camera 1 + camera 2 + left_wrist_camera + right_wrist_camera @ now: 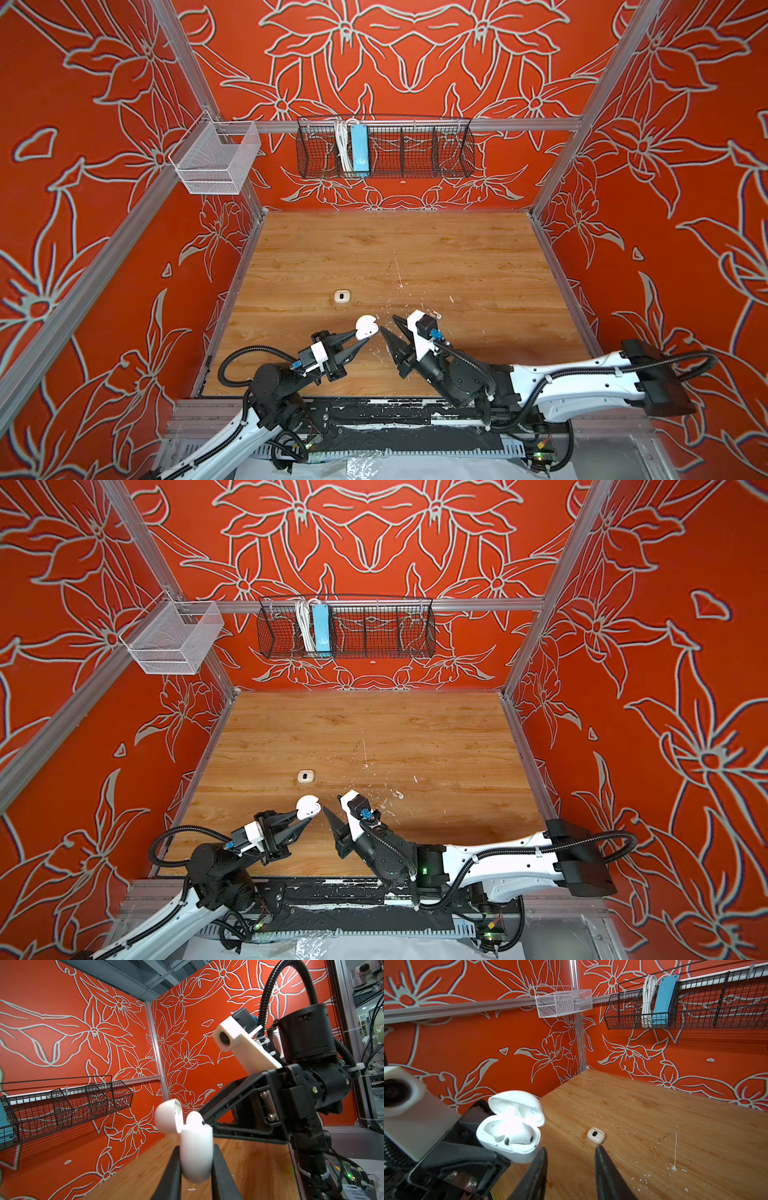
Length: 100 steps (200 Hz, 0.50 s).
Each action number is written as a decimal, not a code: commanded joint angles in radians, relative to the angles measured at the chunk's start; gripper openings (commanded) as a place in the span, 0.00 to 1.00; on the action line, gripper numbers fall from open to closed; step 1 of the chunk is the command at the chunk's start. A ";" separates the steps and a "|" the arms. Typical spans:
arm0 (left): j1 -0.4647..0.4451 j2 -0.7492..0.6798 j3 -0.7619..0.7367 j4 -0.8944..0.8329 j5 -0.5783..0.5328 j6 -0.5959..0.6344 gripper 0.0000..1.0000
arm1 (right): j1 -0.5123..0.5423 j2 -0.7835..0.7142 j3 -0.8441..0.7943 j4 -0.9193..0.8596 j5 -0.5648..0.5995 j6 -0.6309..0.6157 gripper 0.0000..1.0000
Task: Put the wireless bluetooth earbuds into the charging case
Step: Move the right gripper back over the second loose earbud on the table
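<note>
Fingers of the left gripper (360, 337) clamp the round white clamshell charging case (520, 1155), lid open, above the wooden worktop (633, 1115), a glossy white earbud (520, 1133) seated inside; the right gripper (571, 1148) hangs just beside it, fingers parted, empty.

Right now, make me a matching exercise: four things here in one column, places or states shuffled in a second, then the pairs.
1 round white plastic charging case
2 cream rounded-square case with dark oval mark
3 blue plastic power strip
4 right pincer

a in black wire basket
b open, holding nothing
c lying on wooden table
d lid open, clamped in left pincer

Pairs: 1-d, 2-c, 3-a, 4-b
</note>
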 commanded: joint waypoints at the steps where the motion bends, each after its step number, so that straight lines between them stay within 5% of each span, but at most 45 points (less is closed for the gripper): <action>1: -0.006 -0.003 -0.060 0.034 0.003 0.006 0.00 | -0.003 -0.042 0.004 -0.018 0.037 0.010 0.39; 23: -0.006 -0.001 -0.055 0.014 -0.039 -0.003 0.00 | -0.032 -0.084 -0.002 -0.128 0.105 0.044 0.41; 36: -0.006 0.010 -0.048 -0.005 -0.067 -0.015 0.00 | -0.120 -0.116 0.026 -0.358 0.082 0.178 0.44; 64: -0.006 0.073 -0.043 0.019 -0.139 -0.062 0.00 | -0.379 -0.125 0.046 -0.687 -0.087 0.388 0.44; 100: -0.003 0.185 -0.030 0.063 -0.161 -0.074 0.00 | -0.660 -0.009 0.018 -0.797 -0.339 0.479 0.46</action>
